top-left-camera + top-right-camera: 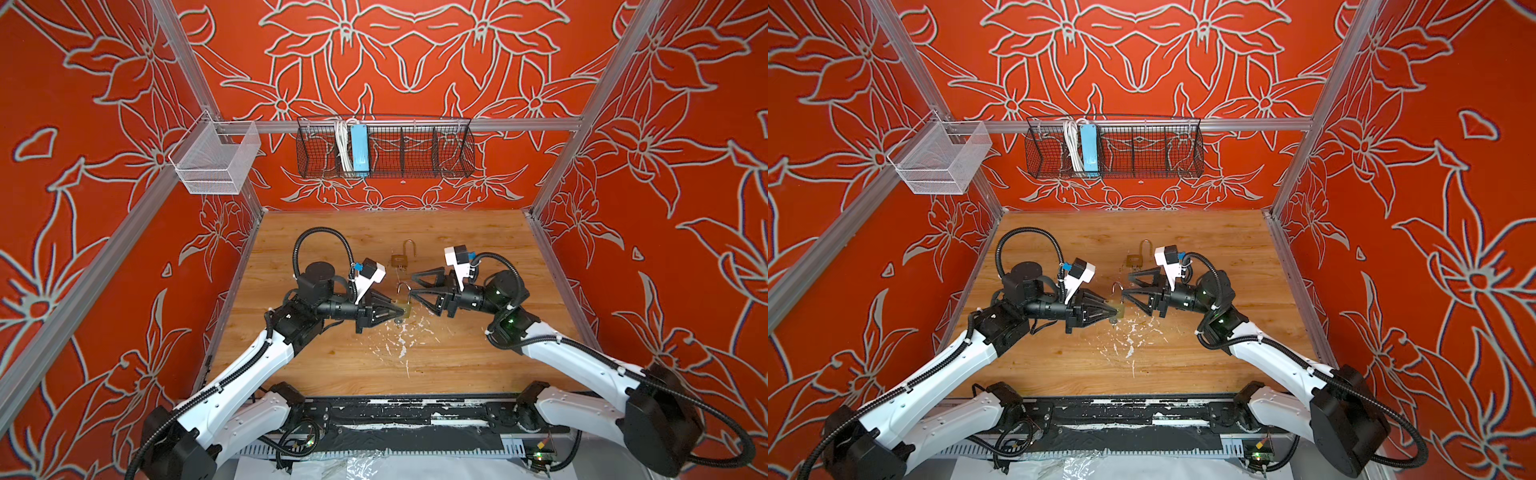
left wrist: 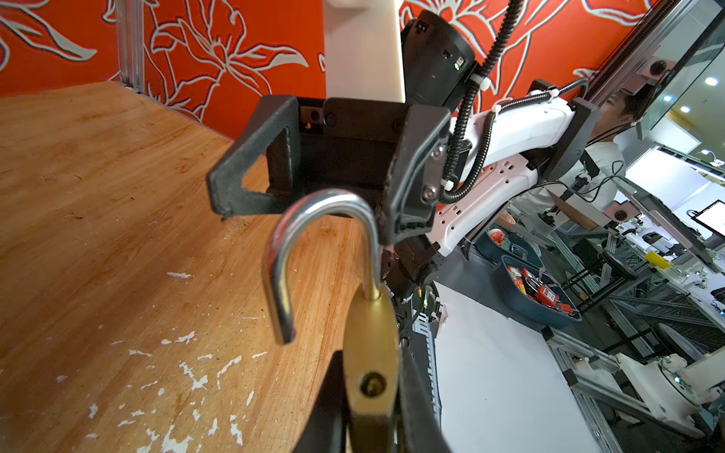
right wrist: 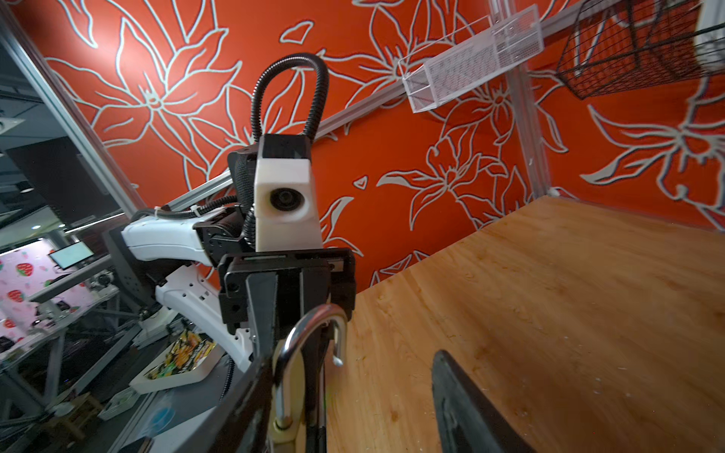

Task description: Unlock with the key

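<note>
My left gripper (image 1: 400,311) is clamped on the brass padlock (image 2: 370,353), whose shackle (image 2: 282,266) hangs open. My right gripper (image 1: 412,286) is spread wide around that shackle, not gripping it.

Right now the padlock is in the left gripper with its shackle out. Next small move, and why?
Probably back the right gripper straight away from the shackle. The shackle's free end is clear of the brass padlock body, so it looks unlocked. The right jaws stand open and hold nothing, while the left gripper is shut on the padlock. Retreating first should leave room to set it down.
</note>
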Controlling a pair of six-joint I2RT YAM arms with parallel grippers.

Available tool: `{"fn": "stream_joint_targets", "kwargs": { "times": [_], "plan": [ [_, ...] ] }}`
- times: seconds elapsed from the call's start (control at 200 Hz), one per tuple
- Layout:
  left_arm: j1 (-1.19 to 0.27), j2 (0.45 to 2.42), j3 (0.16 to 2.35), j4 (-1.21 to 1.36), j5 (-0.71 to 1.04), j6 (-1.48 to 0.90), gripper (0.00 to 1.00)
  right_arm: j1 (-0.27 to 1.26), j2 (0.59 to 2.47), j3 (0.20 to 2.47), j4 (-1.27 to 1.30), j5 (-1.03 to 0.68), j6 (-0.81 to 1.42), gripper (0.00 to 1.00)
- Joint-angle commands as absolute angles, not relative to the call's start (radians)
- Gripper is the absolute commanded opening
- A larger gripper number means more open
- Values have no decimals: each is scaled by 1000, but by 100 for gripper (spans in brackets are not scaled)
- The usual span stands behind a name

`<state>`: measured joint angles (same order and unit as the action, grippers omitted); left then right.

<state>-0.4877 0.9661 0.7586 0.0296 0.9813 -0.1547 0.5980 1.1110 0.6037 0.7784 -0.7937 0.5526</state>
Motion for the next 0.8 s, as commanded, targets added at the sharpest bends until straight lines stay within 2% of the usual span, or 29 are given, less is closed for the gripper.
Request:
{"fn": "stream_joint_targets", "kwargs": {
  "times": [0.0, 0.165, 0.6, 0.796],
  "plan": [
    [-483, 956, 813, 67, 1031, -140, 0, 578, 1121, 584, 740, -734, 532, 65],
    [-483, 957, 827, 67, 1046, -149, 0, 577, 1189, 591, 883, -804, 608, 64],
    [-483, 979, 851, 77, 1068, -149, 0, 577, 1219, 643, 935, -939, 625, 64],
    [-483, 1022, 859, 87, 1077, -158, 0, 578, 1249, 649, 1008, -946, 660, 64]
  ]
}}
